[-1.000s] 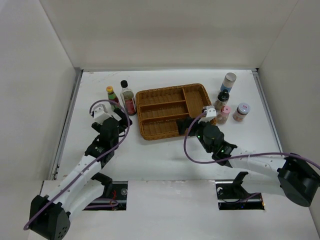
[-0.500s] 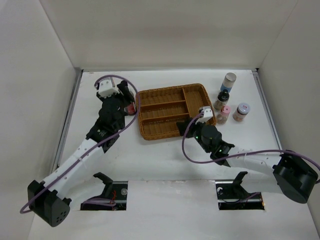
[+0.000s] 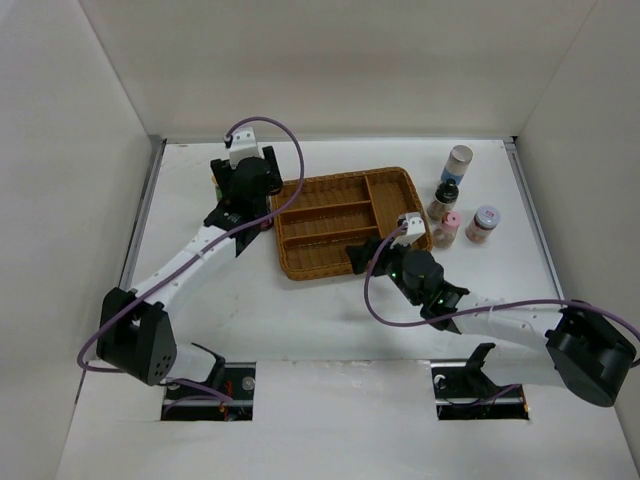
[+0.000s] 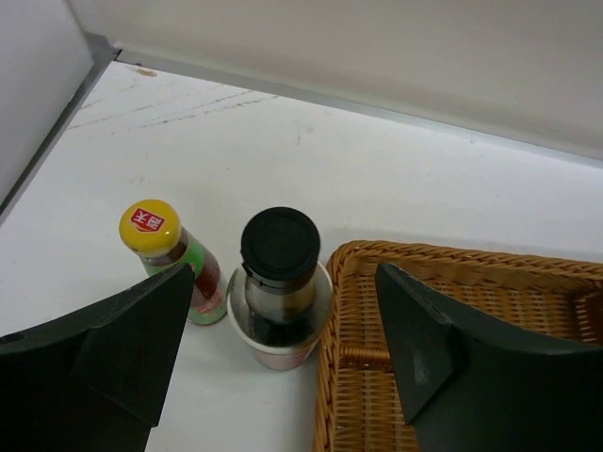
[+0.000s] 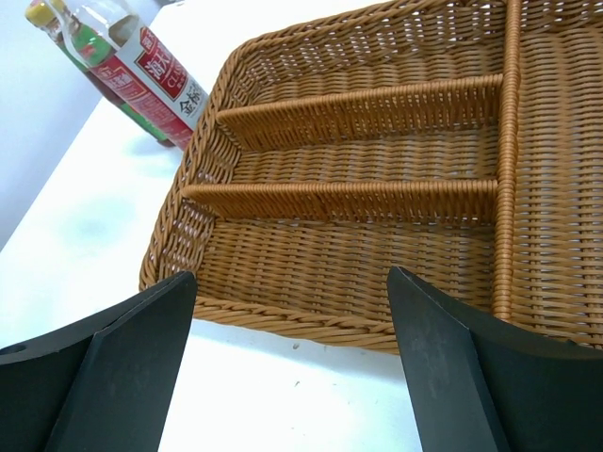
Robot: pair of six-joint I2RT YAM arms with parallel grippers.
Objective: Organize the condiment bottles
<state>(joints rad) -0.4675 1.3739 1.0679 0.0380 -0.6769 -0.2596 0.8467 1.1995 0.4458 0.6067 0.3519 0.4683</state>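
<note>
Top external view shows the wicker tray (image 3: 340,178) with all of its compartments bare, so none of the six bottles has been put away yet and, as I judge it, the whole sorting job is ahead. Four of them stand in a loose cluster just to the right of the tray: the white and blue shaker (image 3: 458,160) farthest back, the dark-capped jar (image 3: 446,194) in front of it, then the pink-capped jar (image 3: 450,226) with the grey-lidded jar (image 3: 484,223) beside it. The other two are on the tray's left side, mostly hidden by the left arm from above. The left wrist camera shows them plainly: the yellow-capped sauce bottle (image 4: 151,227) standing upright, and the black-capped glass bottle (image 4: 280,247) close beside it, next to the tray's outer wall. The left gripper (image 4: 283,282) hangs above that pair with its jaws spread wide and the black-capped bottle centred between them, gripping nothing. The right gripper (image 5: 290,281) hovers over the near edge of the tray, jaws likewise wide and empty. A first pick on the left looks like the step in hand.
</note>
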